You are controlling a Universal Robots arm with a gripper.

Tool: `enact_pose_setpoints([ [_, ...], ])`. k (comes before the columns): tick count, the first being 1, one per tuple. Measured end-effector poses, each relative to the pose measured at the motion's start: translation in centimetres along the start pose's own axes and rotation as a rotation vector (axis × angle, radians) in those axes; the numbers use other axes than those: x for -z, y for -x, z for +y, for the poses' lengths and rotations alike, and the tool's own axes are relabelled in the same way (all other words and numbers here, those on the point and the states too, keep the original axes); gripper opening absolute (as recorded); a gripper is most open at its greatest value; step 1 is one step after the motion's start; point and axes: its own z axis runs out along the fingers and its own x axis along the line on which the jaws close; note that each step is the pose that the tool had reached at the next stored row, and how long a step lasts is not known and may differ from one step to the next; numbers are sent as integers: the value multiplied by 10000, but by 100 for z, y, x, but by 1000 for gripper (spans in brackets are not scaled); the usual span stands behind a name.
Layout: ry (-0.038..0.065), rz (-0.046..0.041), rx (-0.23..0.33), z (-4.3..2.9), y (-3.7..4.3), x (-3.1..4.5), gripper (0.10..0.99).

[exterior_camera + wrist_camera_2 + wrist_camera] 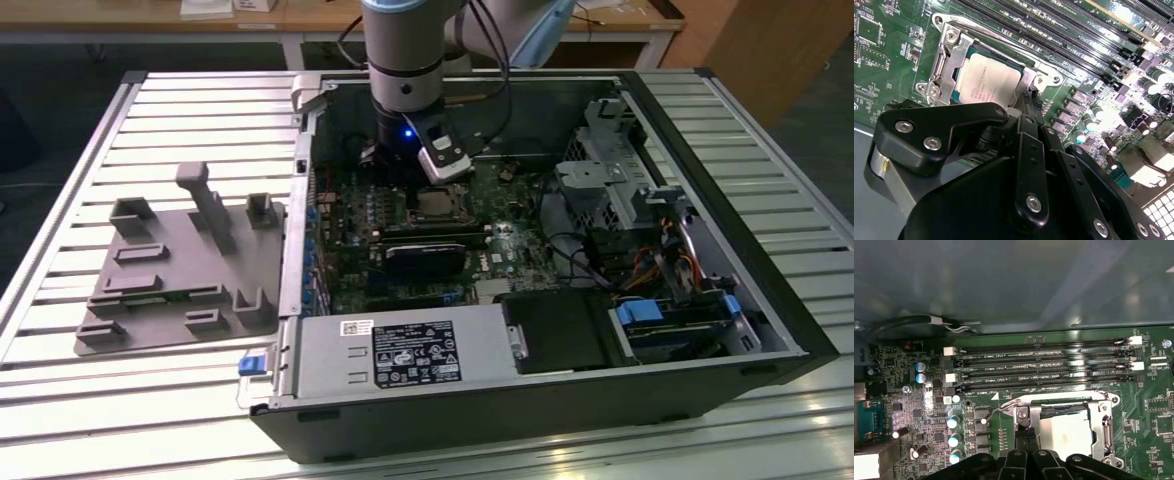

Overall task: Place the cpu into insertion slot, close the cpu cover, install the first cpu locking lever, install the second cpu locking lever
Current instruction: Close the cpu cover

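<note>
Hovering at a corner of the insertion slot (1004, 56), the gripper (1030, 97) is holding its fingers drawn together — tips just beside the silver cpu cover (951, 55). The cpu (988, 85) is sitting in that slot, the cover lying flat around it — pale top showing through the window. Four long memory slots (1044, 371) are running alongside the slot.

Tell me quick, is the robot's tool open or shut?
Tool: looks shut, its tip beside the cpu cover; whether it grips anything cannot be told.
</note>
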Motion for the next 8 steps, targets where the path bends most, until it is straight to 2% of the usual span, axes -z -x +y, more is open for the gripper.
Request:
enact_pose_setpoints([
  [8,5,-2,-1,1,3,-3,102],
])
